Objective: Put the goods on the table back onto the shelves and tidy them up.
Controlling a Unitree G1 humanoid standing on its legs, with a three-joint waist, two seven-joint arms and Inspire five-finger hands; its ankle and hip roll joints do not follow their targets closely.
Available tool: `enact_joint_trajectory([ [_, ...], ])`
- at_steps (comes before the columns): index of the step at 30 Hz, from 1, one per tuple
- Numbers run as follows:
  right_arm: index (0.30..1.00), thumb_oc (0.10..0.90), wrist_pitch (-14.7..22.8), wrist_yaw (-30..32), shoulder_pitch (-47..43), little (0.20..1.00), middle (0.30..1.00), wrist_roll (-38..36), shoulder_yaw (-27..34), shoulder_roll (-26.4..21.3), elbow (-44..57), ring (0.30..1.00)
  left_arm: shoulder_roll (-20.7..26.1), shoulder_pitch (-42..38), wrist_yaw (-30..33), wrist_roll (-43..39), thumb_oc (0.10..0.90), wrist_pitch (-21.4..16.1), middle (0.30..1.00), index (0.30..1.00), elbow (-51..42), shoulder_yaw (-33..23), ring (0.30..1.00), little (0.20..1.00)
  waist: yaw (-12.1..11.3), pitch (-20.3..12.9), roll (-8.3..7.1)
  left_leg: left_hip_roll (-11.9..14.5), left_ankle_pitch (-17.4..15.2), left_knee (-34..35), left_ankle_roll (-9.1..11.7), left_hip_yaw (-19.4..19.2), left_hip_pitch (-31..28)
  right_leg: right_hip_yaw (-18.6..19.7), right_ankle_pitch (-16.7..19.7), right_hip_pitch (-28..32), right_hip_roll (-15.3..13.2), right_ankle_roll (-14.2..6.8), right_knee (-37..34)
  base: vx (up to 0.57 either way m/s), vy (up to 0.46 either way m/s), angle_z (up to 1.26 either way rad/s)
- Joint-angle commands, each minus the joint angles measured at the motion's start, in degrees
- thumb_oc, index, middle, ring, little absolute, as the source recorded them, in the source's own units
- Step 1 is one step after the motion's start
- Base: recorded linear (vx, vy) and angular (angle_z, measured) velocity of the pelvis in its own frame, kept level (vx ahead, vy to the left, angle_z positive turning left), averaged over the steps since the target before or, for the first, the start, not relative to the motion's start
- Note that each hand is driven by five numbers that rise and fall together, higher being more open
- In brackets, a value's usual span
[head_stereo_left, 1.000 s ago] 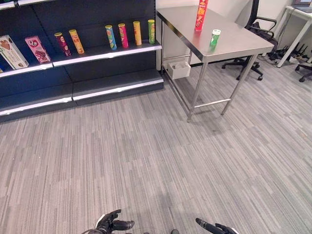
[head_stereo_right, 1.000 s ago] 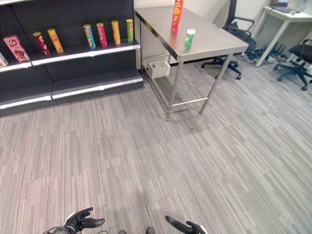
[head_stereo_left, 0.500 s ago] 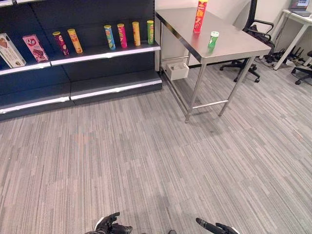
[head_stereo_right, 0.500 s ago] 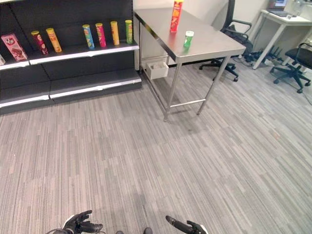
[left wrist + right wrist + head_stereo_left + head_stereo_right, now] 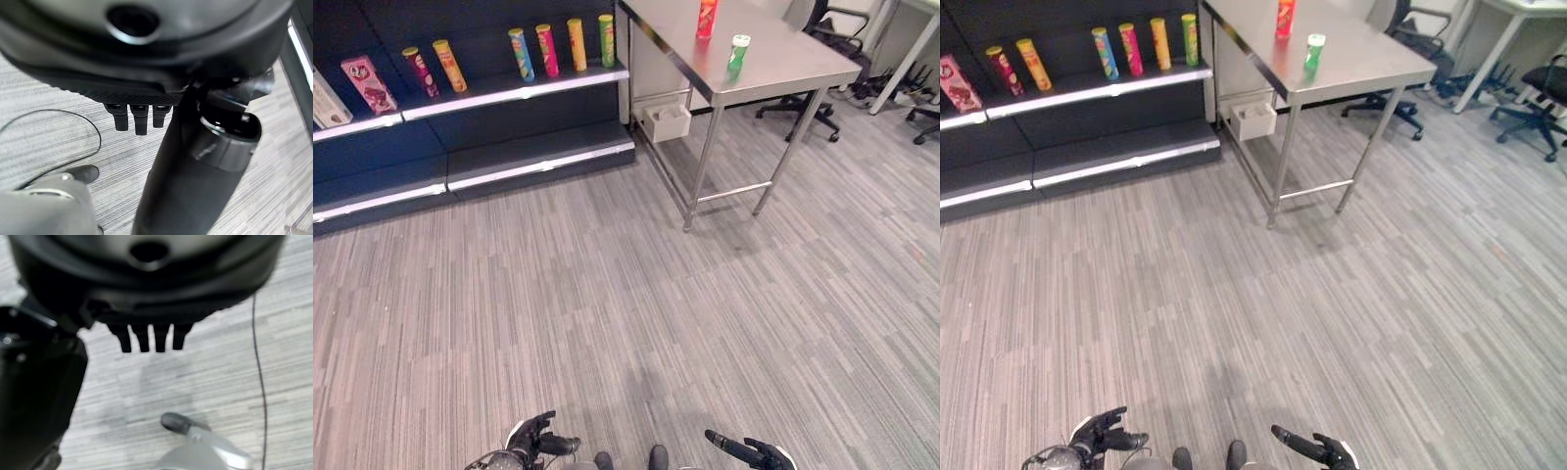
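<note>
Left hand (image 5: 536,439): left eye view, at 7 o'clock low over the carpet, fingers loosely spread, grasping nothing.
Right hand (image 5: 744,452): same view, at 5 o'clock, fingers stretched out flat, empty.
Desk (image 5: 783,69): steel, at 1 o'clock, well apart from both hands.
Red chip can (image 5: 707,18): upright on the desk, toward its far side.
Green chip can (image 5: 736,54): upright on the desk, just nearer than the red one.
Shelves (image 5: 509,93): at 11 o'clock, left of the desk; a row of chip cans (image 5: 548,49) stands on one board, a pink box (image 5: 364,82) further left.
White bin (image 5: 1252,119): right eye view, under the desk's left end.
Office chair (image 5: 1400,20): right eye view, behind the desk at 1 o'clock.
Left wrist view: fingers (image 5: 136,117) hang straight, released.
Right wrist view: fingers (image 5: 149,338) hang straight, released.
</note>
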State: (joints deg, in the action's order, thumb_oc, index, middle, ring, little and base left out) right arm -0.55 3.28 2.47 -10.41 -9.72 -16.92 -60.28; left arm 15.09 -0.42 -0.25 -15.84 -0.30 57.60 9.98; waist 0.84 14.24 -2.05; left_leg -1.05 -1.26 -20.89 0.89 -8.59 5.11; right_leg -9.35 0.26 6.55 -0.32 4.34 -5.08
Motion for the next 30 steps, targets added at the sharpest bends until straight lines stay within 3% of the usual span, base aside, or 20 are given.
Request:
enact_joint_trajectory([
  [1,0.9,0.8,1.6,1.5,-0.2,0.9,0.9,-1.6,-0.6,-4.0,2.1,0.9,1.1,-1.6,1.2,-1.7,0.8,-2.1,0.9,0.9,-1.0,1.5,0.9,0.9,0.5,-0.2,-0.4,6.4,3.0,-5.6,4.2,3.1,4.8,-0.9,-4.1,1.8,-0.7,-5.6,2.1,0.09,-0.069,0.14],
  [4,0.9,0.8,1.6,1.7,0.0,0.9,0.9,-2.2,-0.2,-4.3,2.1,0.9,0.4,-1.2,1.2,-2.2,0.8,-2.2,0.9,0.9,-0.7,1.3,0.9,0.9,-0.4,-0.5,-0.52,6.0,1.5,-0.1,3.1,1.9,8.6,-1.3,-5.3,3.4,-0.7,-6.2,1.3,0.25,0.019,0.15],
  [6,0.9,0.8,1.8,2.0,-0.2,0.9,0.9,-1.9,-0.2,-4.7,2.8,0.9,0.2,0.0,1.1,-1.9,0.8,-2.2,0.9,0.9,-0.5,0.9,0.9,0.9,-1.9,-1.2,0.81,7.1,8.8,13.9,4.2,2.1,9.6,-0.7,-7.0,5.7,0.3,-7.0,0.2,0.44,0.134,0.14],
  [8,0.9,0.8,2.3,2.3,-1.2,0.9,0.9,-2.1,-0.1,-5.1,3.2,0.9,0.4,0.3,1.1,-2.0,0.8,-2.4,0.9,0.9,-0.2,0.4,0.9,0.9,-3.7,-1.2,1.07,7.6,12.3,24.1,5.5,1.6,11.5,0.9,-9.1,9.1,0.3,-7.5,0.1,0.44,0.132,-0.12],
  [11,0.9,0.8,2.2,1.8,-1.6,0.9,0.9,-1.3,-0.4,-5.2,3.1,0.9,0.2,1.0,0.9,-1.3,0.8,-2.3,0.9,0.9,1.0,-0.4,0.9,0.9,-4.3,-2.3,1.45,8.5,12.7,25.9,5.5,-0.8,10.6,2.2,-10.3,10.8,0.2,-8.4,0.1,0.39,0.174,-0.45],
  [12,0.9,0.8,2.2,1.5,-1.5,0.9,0.9,-0.5,-0.5,-4.6,3.2,0.9,0.3,1.5,0.9,-0.4,0.8,-2.4,0.9,0.9,1.6,-0.6,0.9,0.9,-4.5,-3.8,1.67,8.7,15.6,25.9,5.4,-1.6,9.4,3.3,-10.7,12.0,-0.4,-8.7,0.1,0.54,0.293,-0.62],
  [14,0.9,0.8,2.0,0.6,-1.7,0.9,0.9,0.3,-1.0,-3.4,2.3,0.9,1.0,1.8,1.0,0.0,0.8,-2.6,0.9,0.9,1.8,-1.6,0.9,0.9,-5.5,-5.9,-0.04,6.8,14.5,24.4,3.7,-2.7,8.1,3.9,-10.9,12.5,-3.5,-10.5,3.1,0.6,0.305,-0.9],
  [16,0.9,0.8,1.7,0.3,-1.7,0.9,0.9,0.9,-1.4,-3.1,2.0,0.9,1.3,1.7,1.0,0.0,0.8,-2.4,0.9,0.9,1.8,-1.8,0.9,0.9,-5.7,-6.2,-0.48,6.2,13.8,24.2,3.0,-3.0,7.5,4.0,-10.9,11.8,-4.5,-11.1,5.1,0.39,0.24,-0.49],
  [17,0.9,0.8,1.6,-0.1,-2.1,0.9,0.9,1.1,-1.7,-2.6,1.3,0.9,2.0,1.0,1.0,-0.2,0.8,-2.2,0.9,0.9,1.3,-1.8,0.9,0.9,-5.9,-5.8,-1.31,3.2,9.9,22.7,0.1,-3.7,5.0,3.2,-5.6,5.8,-7.6,-13.5,20.6,0.36,0.334,0.01],
  [18,0.9,0.8,1.6,0.0,-2.3,0.9,0.9,0.8,-1.3,-2.6,1.1,0.9,2.0,0.5,1.2,-0.3,0.8,-2.3,0.9,0.9,1.3,-1.8,0.9,0.9,-5.4,-5.2,-1.24,2.0,8.4,22.2,-0.9,-3.8,3.8,3.7,-0.4,3.2,-8.4,-14.1,26.1,0.49,0.507,0.14],
  [19,0.9,0.8,1.4,0.5,-3.0,0.9,0.9,0.5,-0.9,-2.6,1.2,0.9,2.5,-0.5,1.8,-0.4,0.8,-2.2,0.9,0.9,0.8,-1.3,0.9,0.9,-4.1,-3.6,-0.47,0.3,6.1,22.7,-3.1,-4.0,0.3,2.8,8.0,-2.2,-10.9,-14.4,36.4,0.26,0.35,-0.02],
  [20,0.9,0.8,1.2,0.7,-2.8,0.9,0.9,0.5,-0.7,-2.4,1.7,0.9,2.8,-0.8,2.0,-0.4,0.8,-2.0,0.9,0.9,0.6,-1.1,0.9,0.9,-3.4,-3.0,0.48,0.3,5.1,23.3,-3.7,-4.1,-1.3,1.9,9.5,-5.4,-11.8,-14.3,40.6,0.37,0.36,0.36],
  [21,0.9,0.8,1.3,0.9,-2.4,0.9,0.9,0.2,-0.6,-2.1,1.8,0.9,3.0,-1.4,2.1,-0.5,0.8,-2.1,0.9,0.9,0.7,-1.0,0.9,0.9,-2.2,-2.1,1.58,0.3,3.8,24.3,-4.0,-3.7,-4.4,0.1,6.4,-10.0,-13.1,-13.3,43.6,0.46,0.182,0.19],
  [22,0.9,0.8,1.2,0.9,-2.2,0.9,0.9,-0.2,-0.6,-2.1,1.5,0.9,3.1,-2.2,2.3,-0.5,0.8,-2.2,0.9,0.9,0.7,-0.8,0.9,0.9,-0.9,-1.4,2.18,0.3,2.1,24.7,-3.5,-3.2,-6.8,-3.0,2.4,-12.1,-13.8,-12.2,36.1,0.5,0.075,0.22],
  [23,0.9,0.8,1.0,1.0,-2.2,0.9,0.9,0.0,-0.6,-2.2,1.0,0.9,3.1,-2.4,2.4,-0.4,0.8,-2.4,0.9,0.9,0.6,-0.7,0.9,0.9,-0.3,-0.8,2.47,0.5,1.2,24.9,-3.1,-3.2,-8.0,-4.6,0.9,-12.9,-13.6,-11.9,31.2,0.53,-0.115,0.09],
  [24,0.9,0.8,0.9,1.1,-2.5,0.9,0.9,0.0,-0.6,-2.2,0.4,0.9,3.0,-2.9,2.4,-0.1,0.8,-2.6,0.9,0.9,0.7,-0.2,0.9,0.9,0.6,-0.2,2.07,0.0,-0.2,25.2,-2.2,-2.6,-9.9,-5.7,1.6,-14.5,-12.3,-12.5,19.3,0.58,-0.214,0.24],
  [26,0.9,0.8,0.5,0.7,-2.5,0.9,0.9,-0.2,0.1,-1.6,-2.1,0.9,2.8,-3.9,2.3,0.9,0.8,-3.3,0.9,0.9,1.3,-0.6,0.9,0.9,3.2,0.2,0.64,-0.4,-4.3,25.8,-0.1,-1.0,-15.9,-3.5,9.2,-18.4,-10.0,-16.6,0.3,0.75,-0.279,0.44],
  [30,0.9,0.8,0.8,0.1,-1.3,0.9,0.9,0.2,0.0,-1.9,-2.4,0.9,2.3,-3.2,1.9,1.5,0.8,-3.4,0.9,0.9,0.9,-0.4,0.9,0.9,3.8,-1.2,0.04,-0.3,-6.4,25.3,0.4,0.5,-17.9,-3.0,10.5,-16.6,-9.6,-15.7,0.4,0.35,-0.16,0.64],
])
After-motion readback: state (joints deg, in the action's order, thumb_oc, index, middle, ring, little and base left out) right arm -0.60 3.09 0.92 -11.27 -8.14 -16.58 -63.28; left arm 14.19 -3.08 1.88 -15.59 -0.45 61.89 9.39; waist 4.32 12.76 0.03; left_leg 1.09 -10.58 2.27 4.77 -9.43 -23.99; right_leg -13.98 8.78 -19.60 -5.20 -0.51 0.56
